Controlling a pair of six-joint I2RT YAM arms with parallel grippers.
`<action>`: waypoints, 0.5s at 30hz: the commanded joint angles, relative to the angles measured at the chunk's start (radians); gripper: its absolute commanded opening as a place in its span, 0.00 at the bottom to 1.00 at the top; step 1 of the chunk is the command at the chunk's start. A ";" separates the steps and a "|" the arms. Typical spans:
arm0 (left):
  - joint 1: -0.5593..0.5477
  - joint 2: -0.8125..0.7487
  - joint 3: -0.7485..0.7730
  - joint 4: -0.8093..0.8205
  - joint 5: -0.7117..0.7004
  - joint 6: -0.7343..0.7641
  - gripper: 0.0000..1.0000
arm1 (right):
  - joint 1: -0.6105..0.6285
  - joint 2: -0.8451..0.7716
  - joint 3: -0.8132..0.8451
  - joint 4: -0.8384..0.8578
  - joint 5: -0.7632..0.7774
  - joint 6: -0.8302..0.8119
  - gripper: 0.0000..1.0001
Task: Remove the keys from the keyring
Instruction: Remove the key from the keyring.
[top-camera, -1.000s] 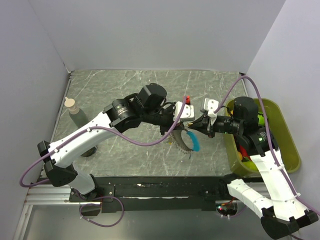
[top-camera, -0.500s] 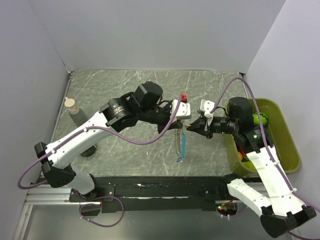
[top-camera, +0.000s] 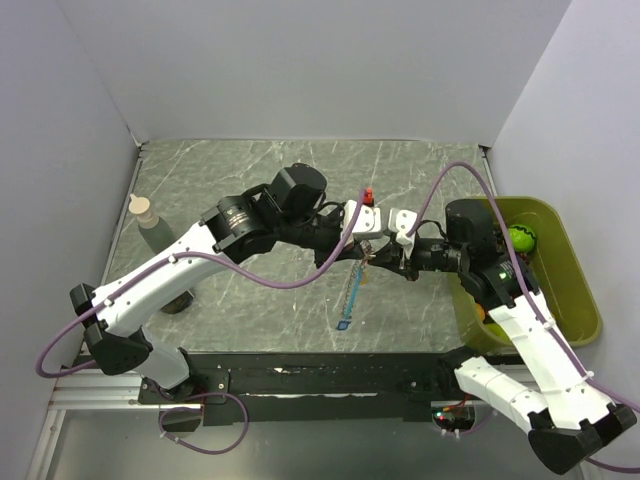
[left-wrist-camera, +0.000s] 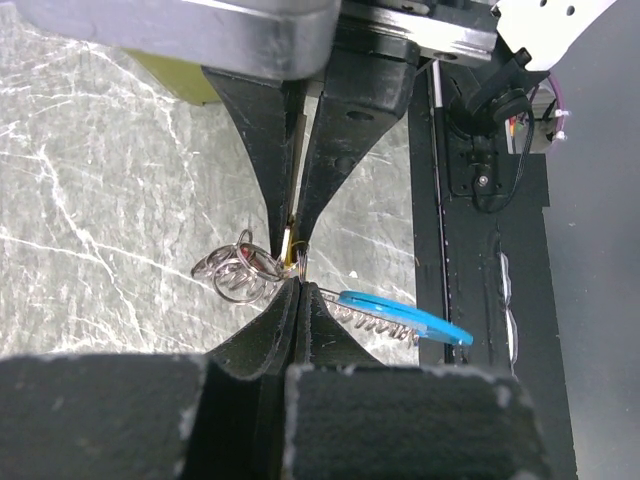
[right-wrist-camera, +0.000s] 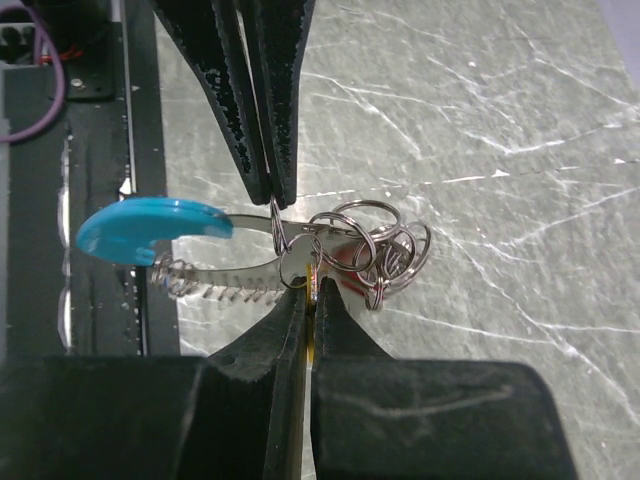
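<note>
The keyring (right-wrist-camera: 375, 235) is a bunch of silvery rings held above the marble table between both grippers. My left gripper (left-wrist-camera: 298, 286) is shut on one wire ring of it, its fingertips (right-wrist-camera: 272, 195) coming in from above in the right wrist view. My right gripper (right-wrist-camera: 312, 288) is shut on a thin yellow-orange key (right-wrist-camera: 312, 300) seen edge-on, tip to tip with the left. A light-blue strap (left-wrist-camera: 400, 318) with a wire coil along it hangs from the rings (top-camera: 350, 295). A red piece (right-wrist-camera: 345, 258) shows behind the rings.
An olive-green bin (top-camera: 575, 300) stands at the right edge with a green ball (top-camera: 518, 238) inside. A tan-capped bottle (top-camera: 150, 225) stands at the left. A black rail (top-camera: 330, 375) runs along the near edge.
My right gripper has moved down a little, close to the left gripper's tips. The dangling light-blue strap has swung from the right to hang down and left.
</note>
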 joint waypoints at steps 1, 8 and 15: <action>0.003 -0.008 0.044 0.052 0.031 -0.013 0.01 | 0.013 -0.031 -0.026 0.062 0.083 0.005 0.00; 0.003 0.004 0.054 0.059 0.024 -0.024 0.01 | 0.038 -0.035 -0.047 0.125 0.125 0.071 0.00; 0.003 0.018 0.062 0.062 0.011 -0.036 0.01 | 0.071 -0.026 -0.079 0.151 0.165 0.068 0.00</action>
